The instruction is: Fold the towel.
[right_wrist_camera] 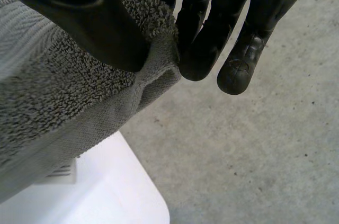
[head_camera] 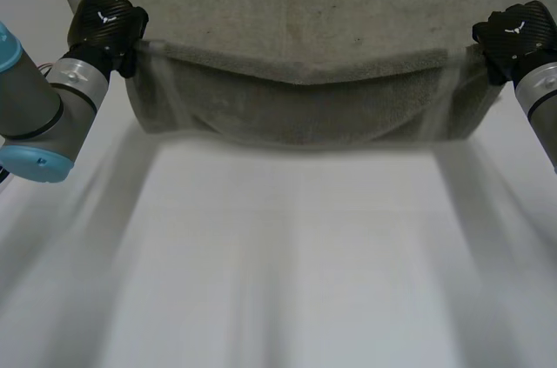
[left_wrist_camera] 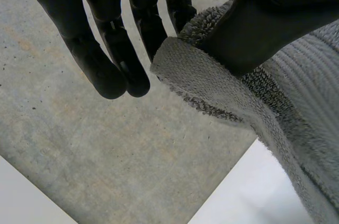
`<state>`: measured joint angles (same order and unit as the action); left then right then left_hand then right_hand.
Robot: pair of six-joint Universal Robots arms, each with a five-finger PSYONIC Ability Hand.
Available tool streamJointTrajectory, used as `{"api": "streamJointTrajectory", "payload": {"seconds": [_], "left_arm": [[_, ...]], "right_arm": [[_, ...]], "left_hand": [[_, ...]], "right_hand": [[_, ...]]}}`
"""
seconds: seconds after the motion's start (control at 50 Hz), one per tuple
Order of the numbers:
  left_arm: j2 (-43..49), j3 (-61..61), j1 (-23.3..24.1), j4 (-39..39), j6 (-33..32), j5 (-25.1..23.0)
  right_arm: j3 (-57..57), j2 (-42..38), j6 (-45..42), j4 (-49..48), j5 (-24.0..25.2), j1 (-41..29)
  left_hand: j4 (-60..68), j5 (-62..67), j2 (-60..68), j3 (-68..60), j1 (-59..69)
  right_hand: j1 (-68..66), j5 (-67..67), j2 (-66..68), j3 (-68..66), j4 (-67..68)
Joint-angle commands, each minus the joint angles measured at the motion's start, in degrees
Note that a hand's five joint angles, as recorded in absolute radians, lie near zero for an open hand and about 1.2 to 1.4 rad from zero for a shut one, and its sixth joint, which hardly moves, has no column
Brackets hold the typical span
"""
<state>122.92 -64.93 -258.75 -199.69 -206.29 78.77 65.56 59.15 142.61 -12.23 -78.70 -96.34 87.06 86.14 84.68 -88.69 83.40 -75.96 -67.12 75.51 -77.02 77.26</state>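
Observation:
A grey towel hangs stretched between my two hands above the white table, its lower part sagging in a fold. My left hand pinches the towel's left corner between thumb and fingers. My right hand pinches the right corner the same way, thumb pressed on the terry against the fingers. Both hands are held at about the same height, with the top edge sagging a little between them.
In both wrist views a grey speckled floor lies below the hands, with the table's white edge close by. The table surface in front of the hanging towel is bare white.

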Motion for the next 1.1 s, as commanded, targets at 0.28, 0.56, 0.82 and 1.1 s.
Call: {"api": "streamJointTrajectory", "payload": {"seconds": [0.28,0.56,0.82,1.1], "left_arm": [[-6.3,-31.9,-4.8,-1.6,1.9,-2.9],[-10.9,-38.2,-5.0,-0.8,0.0,-5.5],[-13.0,-38.2,-3.3,0.0,-1.0,-5.5],[-13.1,-36.8,-3.0,1.5,-1.5,-5.1]], "right_arm": [[27.4,4.3,0.2,-3.9,12.9,6.1],[33.4,7.6,-5.6,-1.7,13.0,9.2],[34.8,9.6,-6.4,-1.2,8.3,10.4],[33.2,10.6,-10.6,-1.6,4.5,17.0]], "left_hand": [[-7.1,-16.1,-4.7,8.7,-3.4],[-9.6,-18.6,-7.2,11.2,-5.9],[-58.7,-67.8,-56.3,60.3,-55.0],[-62.2,-71.3,-59.8,63.8,-58.6]], "right_hand": [[-4.0,-2.9,4.5,-3.0,2.7],[-4.0,-2.9,4.5,-3.0,2.7],[-4.0,-2.9,4.5,-3.0,2.7],[-4.0,-2.9,4.5,-3.0,2.7]]}}
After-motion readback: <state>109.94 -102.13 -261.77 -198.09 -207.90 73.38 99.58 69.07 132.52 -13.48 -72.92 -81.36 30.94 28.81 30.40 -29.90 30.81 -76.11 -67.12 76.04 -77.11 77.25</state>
